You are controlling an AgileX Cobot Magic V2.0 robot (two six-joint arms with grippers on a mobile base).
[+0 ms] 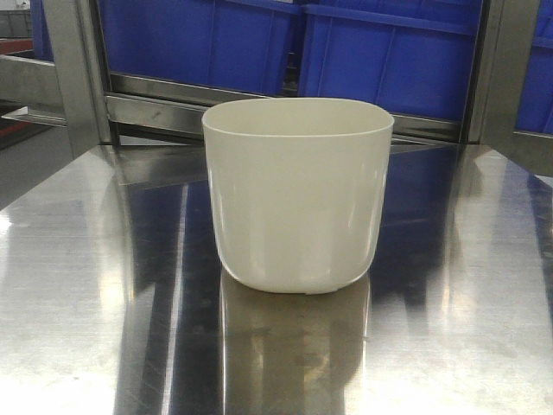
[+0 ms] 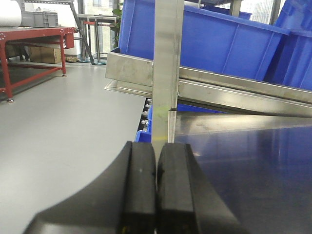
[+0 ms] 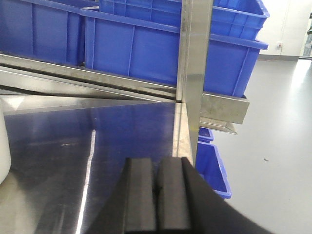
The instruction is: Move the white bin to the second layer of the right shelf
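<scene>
Shiny steel cart top (image 1: 78, 328) — white bin (image 1: 298, 194) stands upright on it.

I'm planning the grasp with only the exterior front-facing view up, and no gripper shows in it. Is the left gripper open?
Observer: No. In the left wrist view the left gripper is shut, its two black pads pressed together with nothing between them.
Operator: And the right one?
Observer: The right gripper is shut as well, and it holds nothing.
Operator: Does either wrist camera see the white bin?
Observer: Only the right wrist one. There the white bin shows as a sliver at the left edge of the picture, apart from the gripper.
</scene>
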